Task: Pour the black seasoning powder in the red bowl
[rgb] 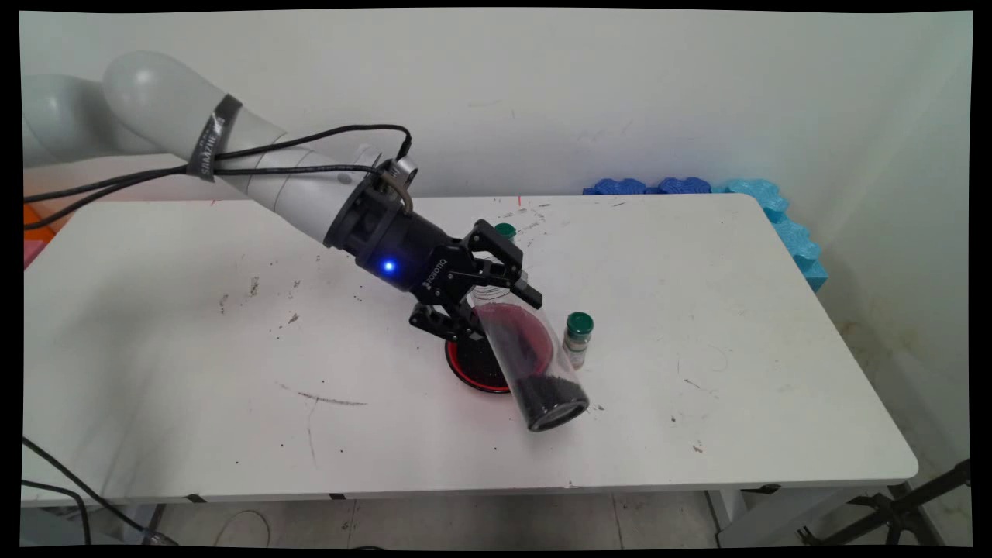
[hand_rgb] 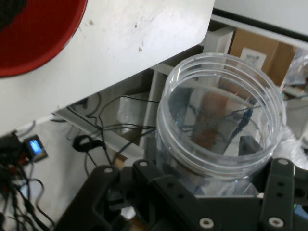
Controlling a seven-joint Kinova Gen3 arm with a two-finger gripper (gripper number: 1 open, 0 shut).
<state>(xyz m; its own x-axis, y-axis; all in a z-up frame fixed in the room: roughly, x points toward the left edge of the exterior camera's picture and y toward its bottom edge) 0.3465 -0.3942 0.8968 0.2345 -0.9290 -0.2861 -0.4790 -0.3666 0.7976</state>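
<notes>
From the main view, my gripper [rgb: 496, 298] is clamped around a clear plastic jar [rgb: 527, 360], holding it tilted above the white table [rgb: 194, 372]. The jar's open mouth is up at my fingers and its base points down toward five o'clock, where dark granules [rgb: 552, 391] have gathered. Directly behind the jar, a red dish [rgb: 469, 368] with dark contents sits on the table, partly hidden by the jar and my linkage. At three o'clock from the jar, just beside it, a small green-capped vial [rgb: 578, 338] stands upright. A second green cap [rgb: 505, 230] peeks out past my fingers at twelve o'clock. Blue foam pieces [rgb: 775, 213] lie along the table's far right corner.

In the hand view, the jar's threaded open rim [hand_rgb: 221, 115] sits right of centre, gripped between my fingers. The red dish's edge [hand_rgb: 38, 43] shows at ten o'clock on the white tabletop [hand_rgb: 144, 33].
</notes>
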